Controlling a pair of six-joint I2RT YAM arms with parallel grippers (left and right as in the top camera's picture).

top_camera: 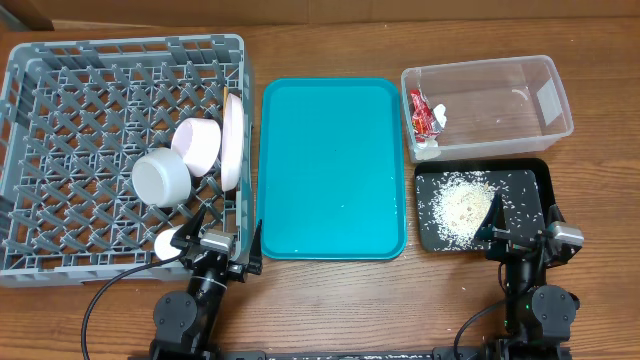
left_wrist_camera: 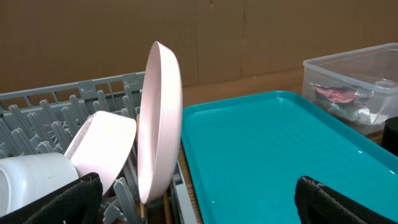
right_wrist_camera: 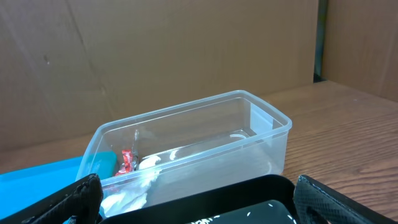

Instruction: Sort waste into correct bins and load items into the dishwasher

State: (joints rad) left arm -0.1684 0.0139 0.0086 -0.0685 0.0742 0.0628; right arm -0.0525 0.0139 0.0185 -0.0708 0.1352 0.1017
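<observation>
The grey dish rack (top_camera: 60, 120) at the left holds a round plate (top_camera: 232, 140) on edge, a pale pink bowl (top_camera: 197, 143), a white bowl (top_camera: 161, 178) and a small white cup (top_camera: 167, 242). The plate (left_wrist_camera: 158, 118) and bowls (left_wrist_camera: 102, 146) also show in the left wrist view. The chopsticks are hard to make out. The red sauce packet (top_camera: 422, 112) and white scrap (top_camera: 428, 148) lie in the clear tub (top_camera: 535, 75). Rice grains (top_camera: 463, 203) lie in the black tray (top_camera: 537, 190). My left gripper (top_camera: 222, 245) is open and empty at the rack's front right corner. My right gripper (top_camera: 522, 235) is open and empty over the black tray's near edge.
A large teal tray (top_camera: 332, 165) lies between the rack and the bins, bare; it also shows in the left wrist view (left_wrist_camera: 273, 149). The clear tub (right_wrist_camera: 205, 134) and black tray rim (right_wrist_camera: 249, 193) show in the right wrist view. Brown cardboard walls stand behind the wooden table.
</observation>
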